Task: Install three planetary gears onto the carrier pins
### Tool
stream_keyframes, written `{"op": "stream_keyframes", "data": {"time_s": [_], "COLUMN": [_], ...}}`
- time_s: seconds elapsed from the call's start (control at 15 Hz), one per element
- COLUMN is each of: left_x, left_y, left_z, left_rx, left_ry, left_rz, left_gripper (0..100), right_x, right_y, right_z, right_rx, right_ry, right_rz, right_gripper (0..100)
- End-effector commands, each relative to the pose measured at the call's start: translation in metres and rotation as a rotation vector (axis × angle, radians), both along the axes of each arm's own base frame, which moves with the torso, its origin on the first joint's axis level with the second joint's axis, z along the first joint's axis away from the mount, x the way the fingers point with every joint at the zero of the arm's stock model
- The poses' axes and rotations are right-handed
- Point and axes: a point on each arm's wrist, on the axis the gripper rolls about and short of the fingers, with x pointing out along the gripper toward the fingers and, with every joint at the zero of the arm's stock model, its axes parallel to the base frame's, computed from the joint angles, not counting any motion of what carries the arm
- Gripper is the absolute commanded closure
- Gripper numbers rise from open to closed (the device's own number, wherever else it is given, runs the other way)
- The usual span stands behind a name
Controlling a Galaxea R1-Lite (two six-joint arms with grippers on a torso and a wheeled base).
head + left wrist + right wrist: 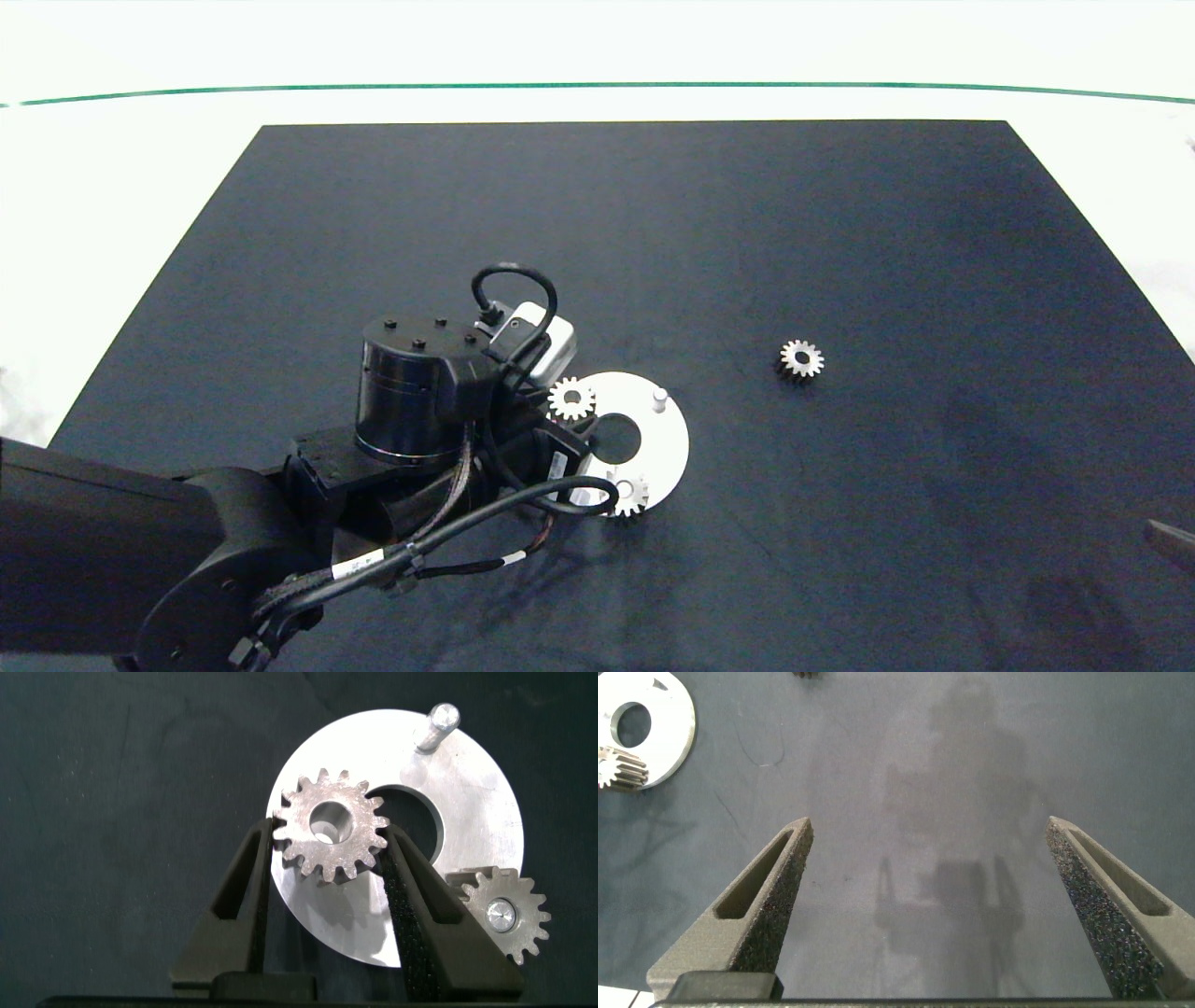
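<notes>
- Head view: the left gripper (560, 411) hung over the carrier disc (665, 446); a loose gear (801, 358) lay well to its right.
- Left wrist view: its fingers (250, 868) clamped one gear (330, 825); a seated gear (505, 915) sat just beside, a bare pin (437, 724) beyond.
- Right wrist view: the right gripper (926, 831) stood spread wide, nothing between its fingers.

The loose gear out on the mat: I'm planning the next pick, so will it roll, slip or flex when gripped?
The loose gear lies flat on the dark mat, so it probably won't roll. It looks like solid metal, likely stiff and heavy for its size. Its pointed teeth may give the open right gripper purchase, though smooth metal could still slip.
</notes>
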Motion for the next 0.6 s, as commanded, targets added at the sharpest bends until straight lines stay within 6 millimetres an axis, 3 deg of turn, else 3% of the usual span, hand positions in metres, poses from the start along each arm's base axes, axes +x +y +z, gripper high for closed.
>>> {"op": "stream_keyframes", "data": {"time_s": [0.07,0.6], "left_x": [0.0006,-0.0009], "left_y": [0.0005,-0.0007], "left_z": [-0.0004,0.007], "left_rx": [-0.002,-0.015], "left_ry": [-0.001,-0.022], "left_rz": [0.004,-0.003], "left_gripper": [0,0], "right_x": [0.0,0.0], "right_y": [0.0,0.0], "right_z": [-0.0002,-0.0006], "right_rx": [0.0,0.0], "right_ry": [0.001,0.003], "right_rz": [0.001,0.001], "right_gripper": [0,0]}}
